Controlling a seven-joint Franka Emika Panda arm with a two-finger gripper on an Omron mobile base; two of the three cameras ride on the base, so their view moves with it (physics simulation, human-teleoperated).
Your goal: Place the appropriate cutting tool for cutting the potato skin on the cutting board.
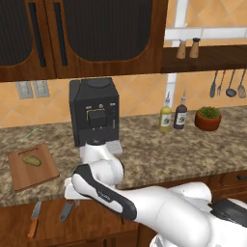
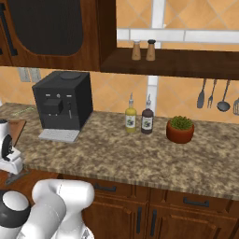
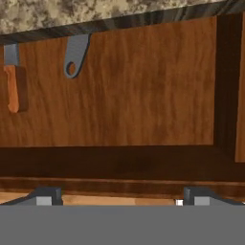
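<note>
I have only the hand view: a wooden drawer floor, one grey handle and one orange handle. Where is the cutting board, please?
Observer: The cutting board lies on the counter, just above the open drawer.
Operator: Is something already on the board?
Observer: Yes, the potato lies on its far half.
Operator: What stands near the board?
Observer: A black coffee machine stands to its right, further back on the counter.

Home kitchen. Evidence: speckled brown granite counter (image 1: 159,154), dark wooden wall cabinets (image 1: 82,36), black boxy coffee machine (image 1: 94,111), two condiment bottles (image 1: 172,116), hanging metal utensils (image 1: 226,84), shakers on shelf (image 1: 188,48).
</note>
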